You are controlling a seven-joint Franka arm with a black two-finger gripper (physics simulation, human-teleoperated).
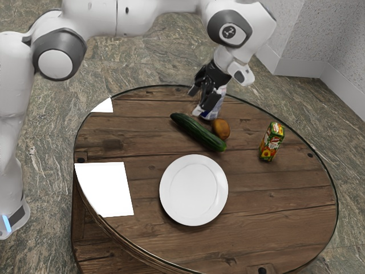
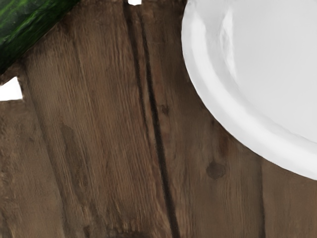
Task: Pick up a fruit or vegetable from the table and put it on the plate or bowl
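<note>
At the far side of the table (image 1: 274, 200), gripper (image 1: 206, 109) hovers just beyond cucumber (image 1: 198, 132); its opening cannot be told. Cucumber lies far of plate (image 1: 194, 190). Best: centre over the cucumber's middle and straddle its width.

The table (image 1: 274, 194) is finished in dark brown planks with visible grain. The plate (image 1: 193, 189) is coloured plain white. The cucumber (image 1: 197, 131) is dark green with lighter streaks. The kiwi (image 1: 222, 128) is brown. The carton (image 1: 271, 142) is printed green, red and yellow. The end effector (image 1: 205, 112) is black.
</note>
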